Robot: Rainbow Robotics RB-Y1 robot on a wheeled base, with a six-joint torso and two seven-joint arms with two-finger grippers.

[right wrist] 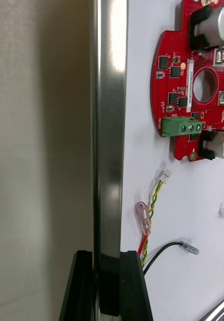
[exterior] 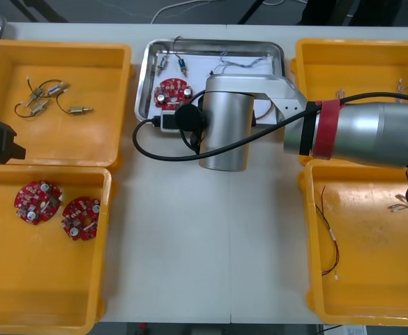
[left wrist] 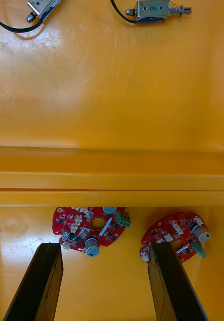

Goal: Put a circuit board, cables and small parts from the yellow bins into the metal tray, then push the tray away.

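The tray (exterior: 151, 77) sits at the far middle of the table (exterior: 190, 244), between the far bins (exterior: 85, 139), with its long side running left to right. It looks loaded already: board (right wrist: 192, 85), red-and-yellow cable (right wrist: 151, 210), black cable (right wrist: 164, 248) and small parts (exterior: 181, 66) are inside. I'd say only the push is left. The right gripper (right wrist: 107, 261) is pinching the near rim. The left gripper (left wrist: 103, 248) is spread wide over the left bins.

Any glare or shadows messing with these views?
Right wrist view: a bright glare streak runs along the metal tray rim clamped in the right gripper. Front view: highlights on the tray's far rim. Left wrist view: soft sheen on the yellow bins beyond the open left gripper.
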